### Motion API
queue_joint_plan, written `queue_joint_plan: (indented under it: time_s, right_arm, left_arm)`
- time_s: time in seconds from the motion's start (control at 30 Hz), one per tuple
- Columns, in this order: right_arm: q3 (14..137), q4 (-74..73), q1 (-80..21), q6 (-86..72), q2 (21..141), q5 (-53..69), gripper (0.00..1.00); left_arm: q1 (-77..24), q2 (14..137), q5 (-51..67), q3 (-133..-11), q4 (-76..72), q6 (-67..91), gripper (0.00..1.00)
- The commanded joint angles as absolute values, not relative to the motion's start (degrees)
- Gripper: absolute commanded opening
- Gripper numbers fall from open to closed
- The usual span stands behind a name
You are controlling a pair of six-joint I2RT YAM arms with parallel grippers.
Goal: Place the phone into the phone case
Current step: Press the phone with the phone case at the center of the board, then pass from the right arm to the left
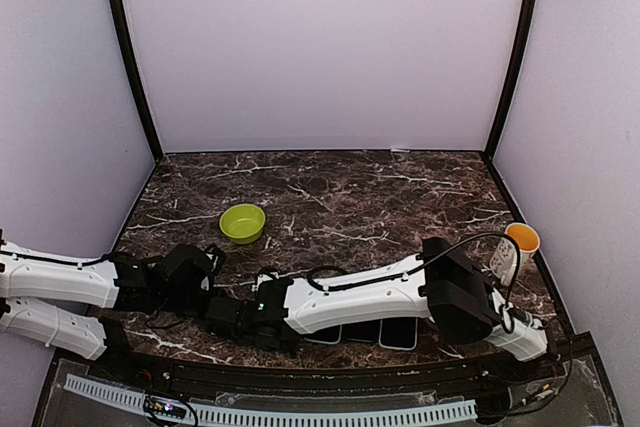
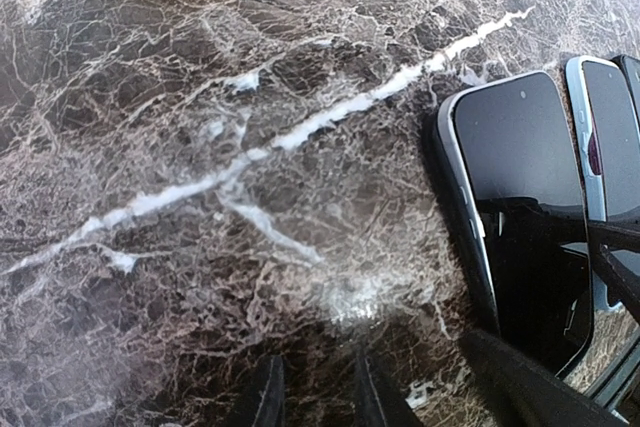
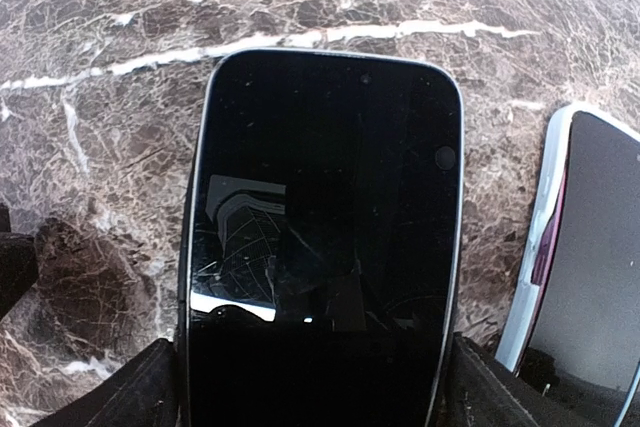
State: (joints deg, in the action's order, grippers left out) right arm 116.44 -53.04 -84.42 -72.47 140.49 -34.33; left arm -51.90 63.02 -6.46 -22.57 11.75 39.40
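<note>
The phone [image 3: 320, 227] lies flat on the marble, screen up, with no phone case round its silver edge. My right gripper [image 3: 305, 387] is open and straddles the phone's near end, one finger [image 3: 130, 392] by each long edge and close against it. From above, the right gripper [image 1: 245, 319] reaches left and hides this phone. My left gripper [image 2: 315, 392] hovers over bare marble left of the phone [image 2: 510, 197], its jaws a narrow gap apart with nothing between them. It shows in the top view at left [image 1: 208, 272].
A second phone in a pale case [image 3: 585, 277] lies just right of the first, also seen in the left wrist view [image 2: 608, 137]. Cased phones [image 1: 400, 333] peek from under the right arm. A green bowl [image 1: 242, 223] sits mid-table and an orange-and-white cup [image 1: 520, 242] at the right.
</note>
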Motion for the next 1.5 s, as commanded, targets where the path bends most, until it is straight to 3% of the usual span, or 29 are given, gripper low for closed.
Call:
queue_joint_plan:
  time_s: [0.0,0.23,0.33,0.53,0.77,0.93,1.27,1.47]
  right_arm:
    - [116.6,-55.2,-84.1,-73.3,142.6,-31.8,0.84]
    - [115.1,-53.5,-84.3,-72.5,141.1,-31.8,0.53]
    - [114.2,-52.5,-84.3,-71.9,139.9,-32.3,0.45]
    - [108.0,-42.5,-85.4,-64.5,132.9,-37.6,0.22]
    - [91.1,-19.7,-88.0,-51.9,118.3,-51.1,0.22]
    - [82.0,-10.2,-89.1,-47.2,110.6,-57.8,0.21]
    - [82.6,-1.1,-92.4,-34.4,108.8,-64.2,0.20]
    - [82.1,5.4,-93.7,-28.2,108.2,-64.7,0.20]
  left_arm:
    - [-51.5,62.5,-6.6,-23.7,12.5,38.5,0.24]
    - [-51.4,62.2,-6.1,-24.3,12.5,37.7,0.24]
    - [-51.4,61.9,-5.7,-24.8,12.6,37.3,0.24]
    - [-51.4,60.5,-2.7,-25.7,11.4,35.0,0.32]
    - [-51.5,56.0,5.3,-31.0,11.2,32.1,0.61]
    - [-51.5,47.8,10.3,-29.5,4.3,34.8,0.70]
    - [-51.5,42.1,11.6,-28.0,-7.8,37.5,0.74]
    - [-51.5,42.6,11.0,-28.3,-9.0,38.4,0.57]
